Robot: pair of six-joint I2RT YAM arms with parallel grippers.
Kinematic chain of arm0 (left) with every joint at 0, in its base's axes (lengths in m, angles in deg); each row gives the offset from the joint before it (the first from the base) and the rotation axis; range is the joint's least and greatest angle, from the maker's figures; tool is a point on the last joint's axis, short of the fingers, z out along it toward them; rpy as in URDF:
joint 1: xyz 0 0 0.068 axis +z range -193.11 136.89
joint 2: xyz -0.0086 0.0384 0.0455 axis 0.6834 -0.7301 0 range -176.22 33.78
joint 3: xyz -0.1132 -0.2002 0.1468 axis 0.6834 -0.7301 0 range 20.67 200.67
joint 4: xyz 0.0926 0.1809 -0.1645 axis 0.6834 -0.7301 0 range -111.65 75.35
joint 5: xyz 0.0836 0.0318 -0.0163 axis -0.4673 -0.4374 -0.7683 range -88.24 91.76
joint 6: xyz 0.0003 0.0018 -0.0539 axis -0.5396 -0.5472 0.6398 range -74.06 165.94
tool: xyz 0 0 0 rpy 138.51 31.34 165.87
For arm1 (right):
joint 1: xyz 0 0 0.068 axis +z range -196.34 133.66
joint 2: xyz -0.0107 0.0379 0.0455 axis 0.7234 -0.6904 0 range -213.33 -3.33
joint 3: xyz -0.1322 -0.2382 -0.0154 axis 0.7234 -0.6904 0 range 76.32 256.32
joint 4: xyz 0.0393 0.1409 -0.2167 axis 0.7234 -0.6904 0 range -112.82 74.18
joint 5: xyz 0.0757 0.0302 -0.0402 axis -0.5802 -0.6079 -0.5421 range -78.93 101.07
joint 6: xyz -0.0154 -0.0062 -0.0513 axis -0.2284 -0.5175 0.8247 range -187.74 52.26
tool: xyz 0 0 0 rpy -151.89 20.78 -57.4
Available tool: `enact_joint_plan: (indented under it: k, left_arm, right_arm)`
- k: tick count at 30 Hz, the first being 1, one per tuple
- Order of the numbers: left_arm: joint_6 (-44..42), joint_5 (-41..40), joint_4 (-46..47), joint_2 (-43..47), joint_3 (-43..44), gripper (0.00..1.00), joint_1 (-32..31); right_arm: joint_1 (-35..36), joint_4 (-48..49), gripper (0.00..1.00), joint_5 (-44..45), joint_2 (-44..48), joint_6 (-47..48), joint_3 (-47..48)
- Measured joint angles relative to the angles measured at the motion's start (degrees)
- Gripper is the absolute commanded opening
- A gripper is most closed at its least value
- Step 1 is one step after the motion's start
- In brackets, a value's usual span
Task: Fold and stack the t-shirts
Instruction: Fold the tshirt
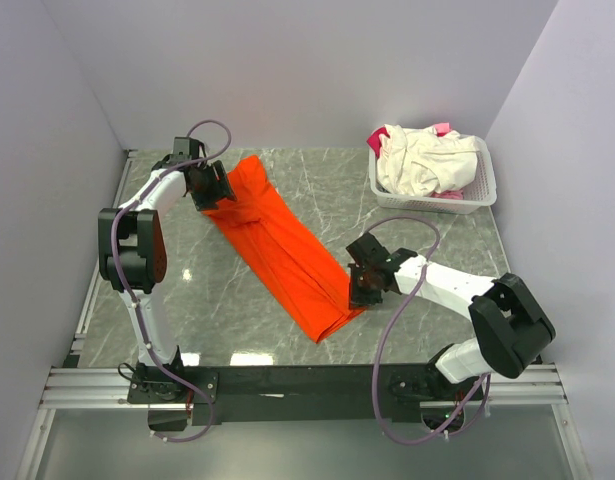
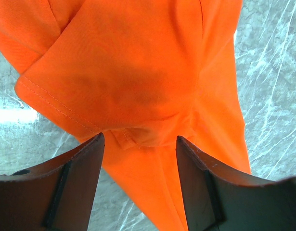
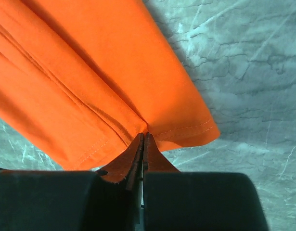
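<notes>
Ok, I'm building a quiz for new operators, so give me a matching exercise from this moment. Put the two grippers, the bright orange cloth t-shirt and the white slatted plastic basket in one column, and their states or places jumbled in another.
Column one
1. left gripper
2. right gripper
3. bright orange cloth t-shirt
4. white slatted plastic basket

Column two
A. at the far right corner, holding a crumpled cream-white garment
B. fingers apart over orange cloth
C. lying as a long folded strip across the grey marble tabletop
D. pinched shut on a hemmed edge

Pairs: 1-B, 2-D, 3-C, 4-A
</notes>
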Motion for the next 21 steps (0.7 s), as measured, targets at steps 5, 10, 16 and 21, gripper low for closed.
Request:
enact_joint_plan:
  k: [5,10,16,21]
  left_arm:
    - [0.02,0.0,0.0,0.0,0.0,0.67,0.0]
    - [0.02,0.0,0.2,0.02,-0.9,0.67,0.0]
    - [0.02,0.0,0.02,0.02,-1.55,0.67,0.0]
    - [0.02,0.0,0.02,0.02,-1.77,0.67,0.0]
  right_arm:
    - [1.16,0.0,0.0,-0.11,0.13,1.55,0.02]
    - [3.54,0.02,0.0,-0.39,1.57,3.15,0.04]
    - [7.13,0.28,0.0,-0.52,2.43,4.09,0.46]
    - [9.68,-0.02,0.01,-0.22,1.57,4.42,1.46]
